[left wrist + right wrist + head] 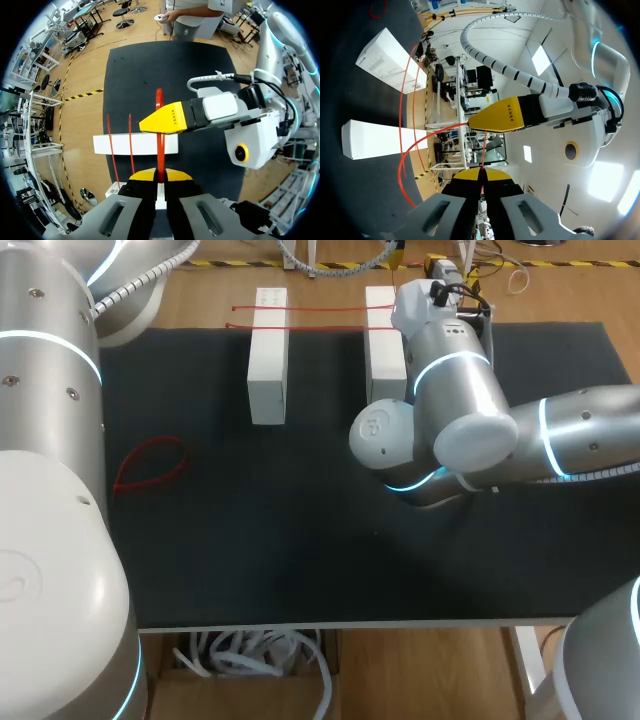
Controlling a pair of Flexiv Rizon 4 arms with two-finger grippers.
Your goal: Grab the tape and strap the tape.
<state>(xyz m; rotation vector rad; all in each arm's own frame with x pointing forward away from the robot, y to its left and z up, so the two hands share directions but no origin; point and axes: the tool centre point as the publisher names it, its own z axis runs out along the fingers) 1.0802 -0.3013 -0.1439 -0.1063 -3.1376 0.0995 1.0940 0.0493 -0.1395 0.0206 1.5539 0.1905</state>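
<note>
Strapped red tape loop [150, 465] lies at 9 o'clock on the bench's black mat [300, 540]. Two loose tapes [325, 309] span the left white box [267, 360] and right white box [384, 345] at 12 o'clock. Left tool [160, 175] is clenched on the red tape [159, 150] crossing a box, and right tool [481, 173] pinches what seems to be the same strand, probably to hold it taut for strapping.

Mid-frame, my left gripper [160, 175] pinches the red tape [159, 107] over the white block [120, 144], my right gripper [159, 121] just ahead.
</note>
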